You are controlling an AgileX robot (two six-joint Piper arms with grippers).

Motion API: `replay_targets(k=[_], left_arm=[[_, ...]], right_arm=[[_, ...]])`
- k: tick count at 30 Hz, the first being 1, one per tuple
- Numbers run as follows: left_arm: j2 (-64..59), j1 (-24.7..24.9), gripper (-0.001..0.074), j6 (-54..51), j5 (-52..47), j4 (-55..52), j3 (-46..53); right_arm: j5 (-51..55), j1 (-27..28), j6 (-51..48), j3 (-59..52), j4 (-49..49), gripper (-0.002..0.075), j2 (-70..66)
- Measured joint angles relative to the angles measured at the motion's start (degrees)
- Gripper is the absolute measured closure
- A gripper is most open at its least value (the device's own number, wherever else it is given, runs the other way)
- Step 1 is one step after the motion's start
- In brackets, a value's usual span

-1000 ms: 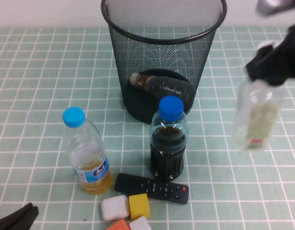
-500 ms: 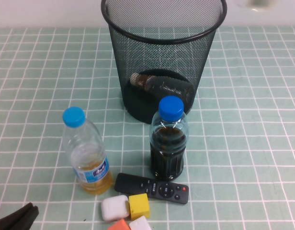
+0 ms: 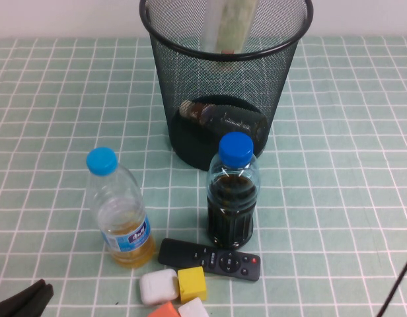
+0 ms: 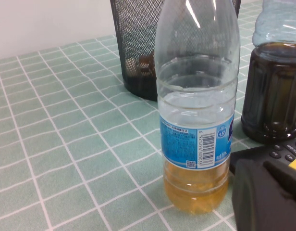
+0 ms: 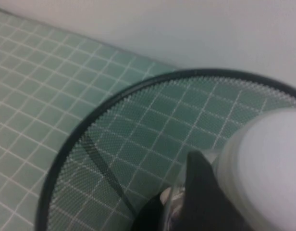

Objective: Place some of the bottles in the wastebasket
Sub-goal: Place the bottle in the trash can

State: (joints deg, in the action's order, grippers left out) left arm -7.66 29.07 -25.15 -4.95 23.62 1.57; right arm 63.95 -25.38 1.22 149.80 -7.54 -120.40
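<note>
Right gripper [image 5: 205, 192] jaws grip clear bottle [image 3: 231, 25] over wastebasket [image 3: 190, 49]; left gripper [image 3: 22, 300] parked (jaws unclear).

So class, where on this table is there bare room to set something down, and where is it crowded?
Bare tiles lie on both sides of the wastebasket and right of the dark-liquid bottle. It is crowded in front: the light-blue-capped bottle, remote and blocks. The left gripper is parked at the near-left corner; the right gripper holds the clear bottle over the wastebasket.

Black mesh wastebasket [image 3: 223, 86], amber-brown bottle [image 3: 220, 117] inside, on a green, white-gridded cloth [image 3: 335, 198].
</note>
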Motion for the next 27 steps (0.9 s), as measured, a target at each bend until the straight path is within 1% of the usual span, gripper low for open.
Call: replay_targets(k=[7,11,14,18,27], left_arm=[[0.0,0.0,0.0739,0.0,0.0,0.0,0.0],[0.0,0.0,0.0739,0.0,0.0,0.0,0.0],[0.0,0.0,0.0739,0.0,0.0,0.0,0.0],[0.0,0.0,0.0739,0.0,0.0,0.0,0.0],[0.0,0.0,0.0739,0.0,0.0,0.0,0.0]], right_arm=[[1.2,0.0,-0.1,0.0,0.0,0.0387,-7.7],[2.7,0.0,0.1,0.0,0.7,0.0328,-9.4],[4.5,-0.1,0.5,0.0,1.6,0.0330,-9.4],[8.2,-0.1,0.8,1.1,3.6,0.0381,-7.6],[9.0,-0.1,2.6,1.2,5.1,0.0382,4.3]])
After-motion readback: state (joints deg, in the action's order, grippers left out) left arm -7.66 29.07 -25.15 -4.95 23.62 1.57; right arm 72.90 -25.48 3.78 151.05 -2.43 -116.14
